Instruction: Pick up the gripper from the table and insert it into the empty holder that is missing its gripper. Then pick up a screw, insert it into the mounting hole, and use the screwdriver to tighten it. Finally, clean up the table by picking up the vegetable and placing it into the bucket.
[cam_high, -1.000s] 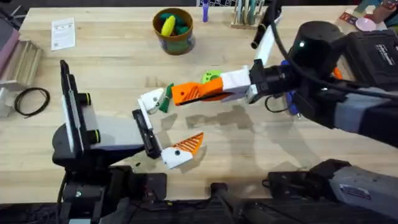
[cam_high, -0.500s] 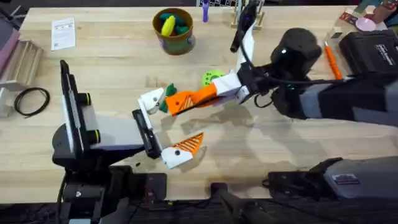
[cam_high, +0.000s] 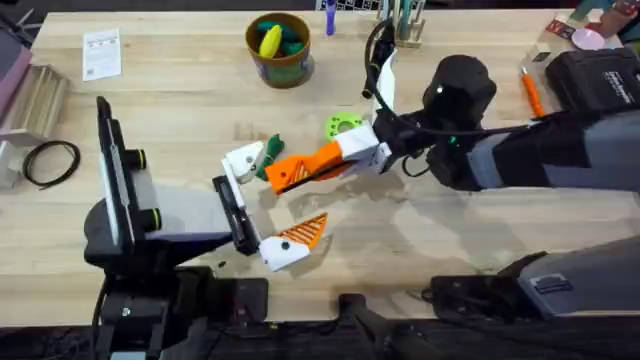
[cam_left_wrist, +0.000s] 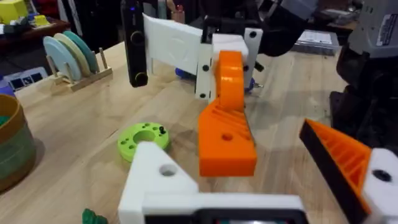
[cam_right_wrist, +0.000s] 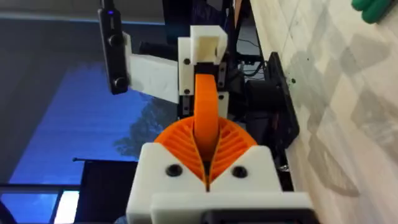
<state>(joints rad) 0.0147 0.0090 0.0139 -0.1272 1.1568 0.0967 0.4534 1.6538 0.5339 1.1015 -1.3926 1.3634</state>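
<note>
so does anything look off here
Yes: the left gripper is mismatched. One of its jaws carries an orange pad, while the empty holder is bare white. The missing gripper is clamped in the right gripper, close to that holder.

Orange gripper (cam_right_wrist: 206, 112) pinched upright, facing empty holder (cam_right_wrist: 205, 53).

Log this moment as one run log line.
stage: insertion | right gripper: shut on orange gripper | empty holder: not yet filled | left gripper: open
</note>
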